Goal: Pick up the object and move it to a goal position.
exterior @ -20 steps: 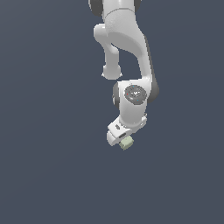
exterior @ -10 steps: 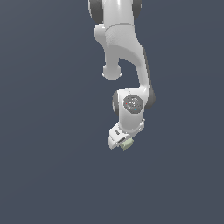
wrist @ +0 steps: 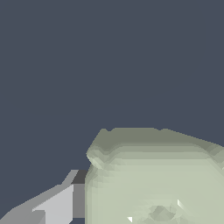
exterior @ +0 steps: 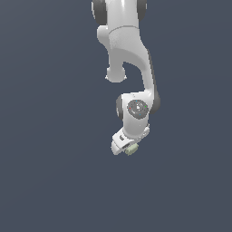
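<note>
The object (exterior: 131, 149) is a small pale greenish-cream cube, held at the tip of my white gripper (exterior: 128, 149) in the exterior view. It rests on the ground below the arm's wrist. The gripper is shut on it. In the wrist view the object (wrist: 157, 179) fills much of the picture, very close to the camera, with a faint round mark on its near face. One grey finger (wrist: 52, 203) presses against its side; the other finger is out of view. No goal marker shows.
A plain dark blue-grey background surrounds the white arm (exterior: 129, 54), which comes down from the exterior view's top. No other objects, edges or containers show.
The arm has shifted slightly, and the gripper has moved a little down onto the cube. The grasp is new.
</note>
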You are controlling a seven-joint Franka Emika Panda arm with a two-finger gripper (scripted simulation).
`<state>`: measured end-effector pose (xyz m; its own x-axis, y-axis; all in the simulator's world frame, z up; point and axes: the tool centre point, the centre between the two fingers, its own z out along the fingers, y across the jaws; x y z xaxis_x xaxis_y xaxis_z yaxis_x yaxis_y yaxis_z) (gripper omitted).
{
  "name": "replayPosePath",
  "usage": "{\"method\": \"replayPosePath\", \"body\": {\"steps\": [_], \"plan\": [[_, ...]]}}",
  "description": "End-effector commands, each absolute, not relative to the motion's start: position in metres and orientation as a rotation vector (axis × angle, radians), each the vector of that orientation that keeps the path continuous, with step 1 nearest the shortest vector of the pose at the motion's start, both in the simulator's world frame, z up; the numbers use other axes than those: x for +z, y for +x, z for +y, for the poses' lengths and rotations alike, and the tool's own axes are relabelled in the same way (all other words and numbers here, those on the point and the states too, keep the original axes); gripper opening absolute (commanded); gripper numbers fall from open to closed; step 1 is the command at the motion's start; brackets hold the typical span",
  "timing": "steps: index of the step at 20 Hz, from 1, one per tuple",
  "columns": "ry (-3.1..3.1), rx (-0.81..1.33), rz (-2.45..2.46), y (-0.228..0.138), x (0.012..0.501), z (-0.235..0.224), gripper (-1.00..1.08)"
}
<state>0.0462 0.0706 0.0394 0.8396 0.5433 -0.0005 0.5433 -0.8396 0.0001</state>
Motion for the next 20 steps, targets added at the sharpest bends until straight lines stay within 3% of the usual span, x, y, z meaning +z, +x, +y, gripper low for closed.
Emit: {"method": "replayPosePath", "body": {"steps": [1, 10, 20], "plan": [[3.013, 0.0, 0.891, 0.046, 0.039, 0.071, -1.0], [3.013, 0.0, 0.891, 0.051, 0.048, 0.057, -1.0], [3.013, 0.0, 0.891, 0.079, 0.09, -0.016, -1.0]]}}
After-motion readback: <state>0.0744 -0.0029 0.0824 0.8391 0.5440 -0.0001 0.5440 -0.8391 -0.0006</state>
